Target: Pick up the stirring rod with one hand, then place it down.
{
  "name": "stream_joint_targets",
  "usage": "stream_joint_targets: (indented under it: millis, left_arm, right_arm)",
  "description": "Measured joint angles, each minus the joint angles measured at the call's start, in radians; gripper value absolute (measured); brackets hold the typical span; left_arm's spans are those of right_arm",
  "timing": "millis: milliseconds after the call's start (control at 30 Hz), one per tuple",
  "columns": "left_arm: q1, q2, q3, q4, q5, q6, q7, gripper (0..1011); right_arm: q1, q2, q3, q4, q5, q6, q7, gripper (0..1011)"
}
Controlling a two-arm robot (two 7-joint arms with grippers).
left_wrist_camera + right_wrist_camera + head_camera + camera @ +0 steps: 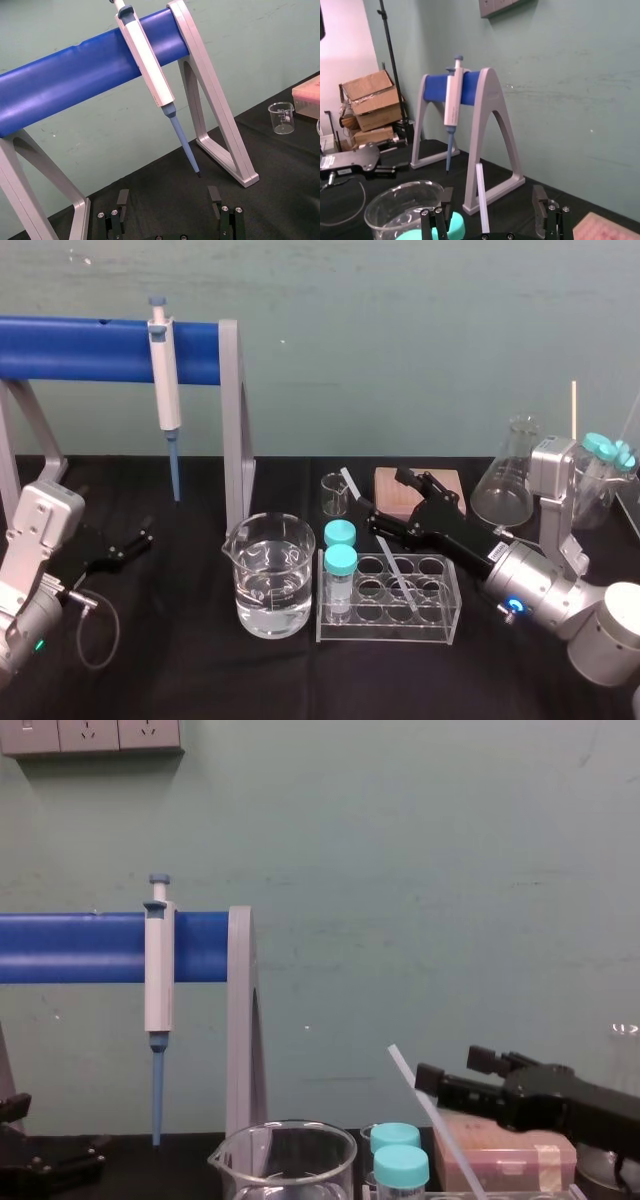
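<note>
The stirring rod (398,580) is a thin white translucent stick leaning at a slant, its lower end in the clear tube rack (440,625) and its top pointing toward the back. My right gripper (385,498) is open just right of the rod's upper half. In the right wrist view the stirring rod (481,200) stands free beyond the two black fingers (539,207), touching neither. The chest view shows the stirring rod (430,1115) slanting up in front of the right gripper (450,1068). My left gripper (125,545) rests open and empty on the black table at the left, the left gripper (169,200) facing the pipette stand.
A water-filled beaker (268,575) stands left of the rack, with two teal-capped tubes (340,560) in the rack's left end. A small beaker (335,493), a pink block (445,483) and a flask (505,480) sit behind. A pipette (165,380) hangs on the blue stand (70,348).
</note>
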Motion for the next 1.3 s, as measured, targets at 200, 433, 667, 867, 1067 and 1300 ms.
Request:
stream_joint_targets:
  millis: [200, 433, 667, 867, 1067, 1300]
  left_arm:
    - [0.000, 0.000, 0.000, 0.000, 0.000, 0.000, 0.000, 1000]
    - [0.000, 0.000, 0.000, 0.000, 0.000, 0.000, 0.000, 1000]
    - [0.000, 0.000, 0.000, 0.000, 0.000, 0.000, 0.000, 1000]
    - [0.000, 0.000, 0.000, 0.000, 0.000, 0.000, 0.000, 1000]
    - [0.000, 0.000, 0.000, 0.000, 0.000, 0.000, 0.000, 1000]
    - [0.000, 0.000, 0.000, 0.000, 0.000, 0.000, 0.000, 1000]
  right_arm:
    - [-0.046, 0.022, 0.043, -0.103, -0.008, 0.020, -0.080, 1002]
    - [-0.152, 0.045, 0.127, -0.243, -0.035, 0.054, -0.245, 1002]
    - [-0.248, 0.043, 0.194, -0.311, -0.058, 0.103, -0.378, 1002]
    - [-0.280, 0.029, 0.216, -0.304, -0.078, 0.151, -0.435, 1002]
    - [-0.281, 0.018, 0.222, -0.275, -0.099, 0.179, -0.456, 1002]
    - [-0.280, 0.019, 0.222, -0.277, -0.098, 0.177, -0.455, 1002]
